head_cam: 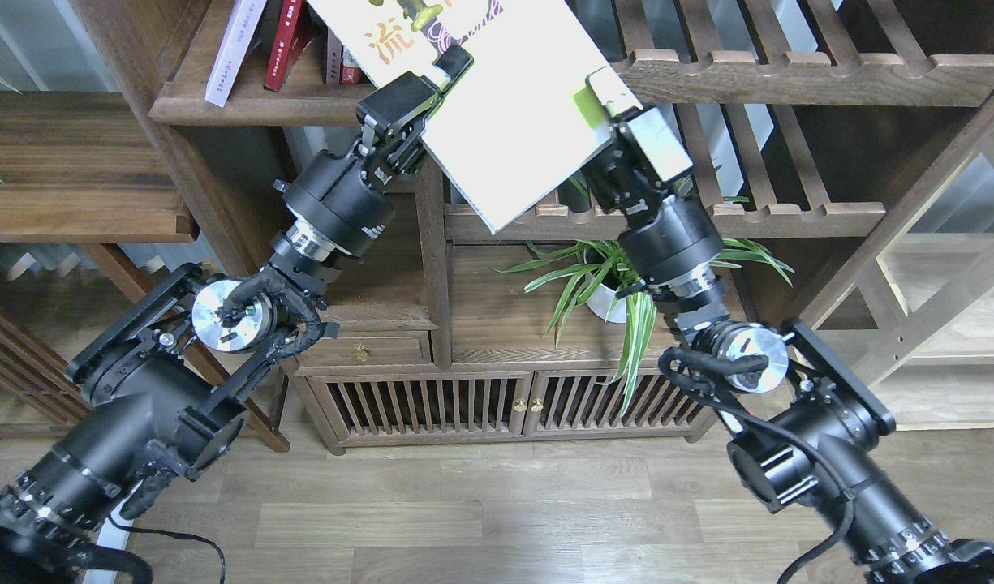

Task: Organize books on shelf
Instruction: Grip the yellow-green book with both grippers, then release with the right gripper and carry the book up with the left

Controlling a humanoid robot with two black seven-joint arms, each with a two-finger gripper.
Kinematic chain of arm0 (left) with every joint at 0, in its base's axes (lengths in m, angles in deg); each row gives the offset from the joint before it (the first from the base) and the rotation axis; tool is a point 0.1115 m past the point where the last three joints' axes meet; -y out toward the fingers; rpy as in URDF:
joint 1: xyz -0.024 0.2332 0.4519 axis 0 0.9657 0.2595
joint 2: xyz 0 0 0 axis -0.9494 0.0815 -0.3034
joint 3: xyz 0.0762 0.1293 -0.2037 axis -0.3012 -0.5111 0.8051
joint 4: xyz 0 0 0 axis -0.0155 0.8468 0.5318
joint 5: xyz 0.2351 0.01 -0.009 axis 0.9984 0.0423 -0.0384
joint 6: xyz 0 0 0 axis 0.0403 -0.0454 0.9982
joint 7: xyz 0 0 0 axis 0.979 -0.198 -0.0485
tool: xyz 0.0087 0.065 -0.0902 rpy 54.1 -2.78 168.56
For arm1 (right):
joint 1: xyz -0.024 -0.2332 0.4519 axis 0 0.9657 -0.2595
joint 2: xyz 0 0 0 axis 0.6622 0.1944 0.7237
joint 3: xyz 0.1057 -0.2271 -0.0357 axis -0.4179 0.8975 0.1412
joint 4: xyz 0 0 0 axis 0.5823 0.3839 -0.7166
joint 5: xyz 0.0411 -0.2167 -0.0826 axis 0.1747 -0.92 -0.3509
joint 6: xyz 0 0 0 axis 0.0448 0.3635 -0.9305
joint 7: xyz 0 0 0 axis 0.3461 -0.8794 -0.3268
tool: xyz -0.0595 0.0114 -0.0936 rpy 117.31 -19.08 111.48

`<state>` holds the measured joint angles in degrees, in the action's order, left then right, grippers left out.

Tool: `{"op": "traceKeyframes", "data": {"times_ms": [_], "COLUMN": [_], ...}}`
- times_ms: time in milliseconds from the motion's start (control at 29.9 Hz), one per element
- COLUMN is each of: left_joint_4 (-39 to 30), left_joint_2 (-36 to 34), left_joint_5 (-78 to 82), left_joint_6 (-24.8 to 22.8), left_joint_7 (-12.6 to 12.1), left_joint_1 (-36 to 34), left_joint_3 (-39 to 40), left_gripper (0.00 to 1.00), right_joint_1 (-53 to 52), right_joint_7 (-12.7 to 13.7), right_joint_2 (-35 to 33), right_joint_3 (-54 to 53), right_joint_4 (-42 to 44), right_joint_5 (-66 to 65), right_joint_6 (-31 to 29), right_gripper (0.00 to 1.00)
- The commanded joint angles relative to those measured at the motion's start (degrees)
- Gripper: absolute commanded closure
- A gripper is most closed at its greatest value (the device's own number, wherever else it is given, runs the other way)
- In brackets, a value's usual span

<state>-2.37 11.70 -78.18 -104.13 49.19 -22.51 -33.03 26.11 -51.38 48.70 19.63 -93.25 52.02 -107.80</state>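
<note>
A large white book (505, 105) with an orange title is held tilted in front of the dark-brown shelf (253, 107). My left gripper (449, 65) is shut on the book's left edge, one finger lying on the cover. My right gripper (604, 96) is at the book's right edge; one pale finger shows there, and the jaws cannot be told apart. On the shelf a pale white book (235, 49) and a red book (284, 40) lean to the right. More spines (340, 58) stand behind the held book, partly hidden.
Slatted racks with notched rails (789, 75) stand right of the shelf, and a lower one (707, 216) is behind my right wrist. A potted green plant (618, 280) sits on the cabinet (432, 397). A dark side table (75, 170) is at left, and a light wooden rack (935, 341) at right.
</note>
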Motion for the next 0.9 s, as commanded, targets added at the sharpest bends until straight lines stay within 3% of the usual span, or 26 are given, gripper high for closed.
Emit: {"op": "traceKeyframes", "data": {"times_ms": [0, 434, 869], "left_joint_4": [-2.40, -12.33, -21.30], "left_joint_2": [-2.01, -16.94, -37.94], "left_joint_5": [1.72, 6.11, 8.83], "left_joint_6": [-0.01, -0.01, -0.01], "left_joint_7": [-0.12, -1.17, -0.47], "left_joint_1": [1.00, 1.44, 2.32], "left_joint_3": [-0.05, -0.31, 2.40], "left_gripper": [0.97, 0.96, 0.97], "right_joint_1": [0.01, 1.24, 2.29], "right_joint_7": [-0.02, -0.02, 0.59], "right_joint_2": [0.02, -2.43, -7.09], "right_joint_3": [-3.37, -7.42, -6.63], "right_joint_4": [0.63, 3.36, 9.33], "right_joint_5": [0.08, 0.08, -3.86], "right_joint_6": [0.00, 0.00, 0.00], "right_gripper": [0.25, 0.23, 0.23]}}
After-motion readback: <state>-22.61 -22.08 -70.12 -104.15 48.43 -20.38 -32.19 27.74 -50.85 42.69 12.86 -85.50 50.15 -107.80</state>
